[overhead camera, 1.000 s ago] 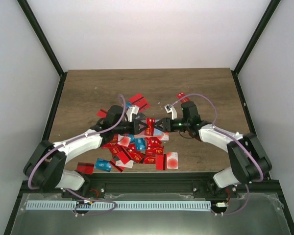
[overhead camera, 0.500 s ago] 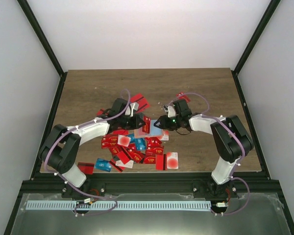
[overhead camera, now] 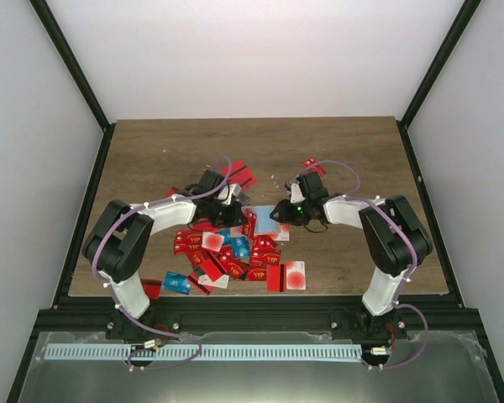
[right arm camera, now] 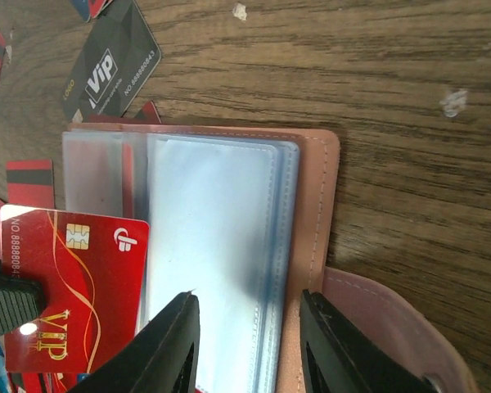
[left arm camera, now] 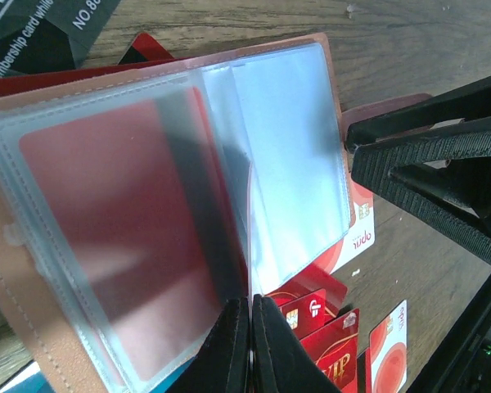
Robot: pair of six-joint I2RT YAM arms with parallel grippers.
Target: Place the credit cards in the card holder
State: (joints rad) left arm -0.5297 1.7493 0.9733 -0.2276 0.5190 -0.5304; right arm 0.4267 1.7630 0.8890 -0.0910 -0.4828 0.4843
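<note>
1. While the left gripper (left arm camera: 248, 315) is pinching a red VIP card with its fingers pressed fully together, the holder is lying open and flat near the middle of the wooden table (overhead camera: 151, 151).
2. The right gripper (right arm camera: 250, 304) is hanging over the side of the card holder opposite the left gripper. Its fingers are standing partly apart above the clear sleeves and the tan cover edge, and I cannot tell whether they are touching anything.
3. Red is showing through the frosted sleeve on the left gripper's side of the holder.
4. The red VIP card (right arm camera: 74, 303) is being held over the holder.
5. The other credit cards (overhead camera: 235, 256) are lying in a loose heap, spreading from the holder toward the arm bases, with a few more just beyond its far edge.
6. A dark grey card (right arm camera: 114, 61) is resting on bare wood near the holder's far corner.
7. The table is showing dark brown grain, and pale specks (right arm camera: 240, 11) are sitting on it beyond the holder.
8. White walls (overhead camera: 252, 59) are enclosing the table on three sides, and black frame posts (overhead camera: 71, 63) are slanting up at the corners.
</note>
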